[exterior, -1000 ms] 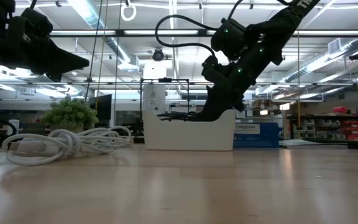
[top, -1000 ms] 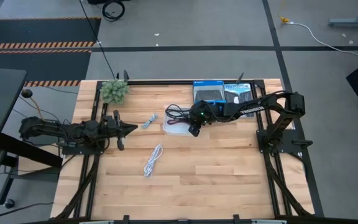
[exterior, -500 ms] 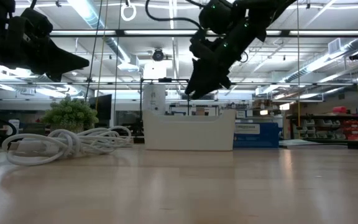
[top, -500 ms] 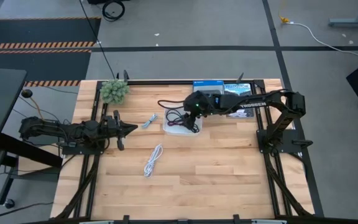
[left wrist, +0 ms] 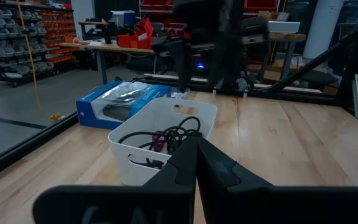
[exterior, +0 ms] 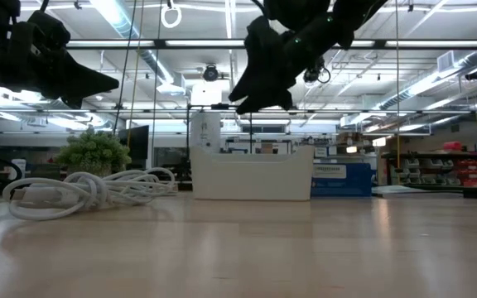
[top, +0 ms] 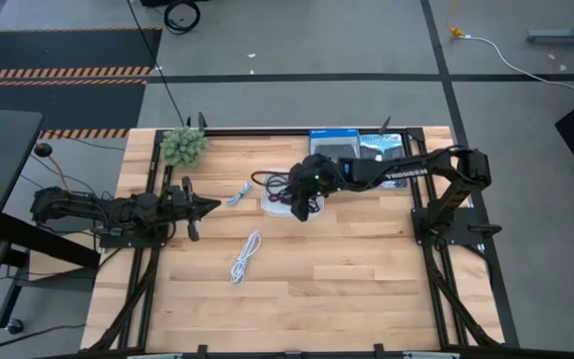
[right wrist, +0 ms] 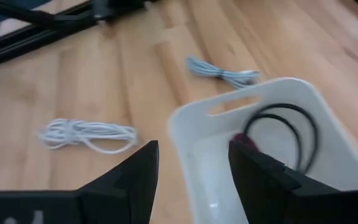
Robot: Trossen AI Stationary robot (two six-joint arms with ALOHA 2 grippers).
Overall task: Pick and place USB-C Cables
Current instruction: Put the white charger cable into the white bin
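The white tray (right wrist: 199,127) stands mid-table and holds a black coiled cable (right wrist: 291,121) and a dark red one (right wrist: 243,140). My right gripper (right wrist: 194,177) hovers open above the tray's near-left corner, clear of its rim (exterior: 251,151), with nothing between the fingers. On the wood to the tray's left, a small grey cable (top: 239,193) lies nearer the far edge and a white coiled cable (top: 245,256) nearer the near edge. My left gripper (top: 207,207) waits shut at the table's left, raised and pointing at the tray (left wrist: 166,121).
A small green plant (top: 182,146) stands at the far-left corner. Blue boxes (top: 357,146) lie behind the tray at the far edge. The arms' thick black wires loop near the tray. Bare wood stretches across the near half of the table.
My right gripper has risen out of the tray, where its fingertips were down inside a second ago. It now hangs above the rim, shifted a little toward the table's left. The cables in the tray and on the table lie as before.
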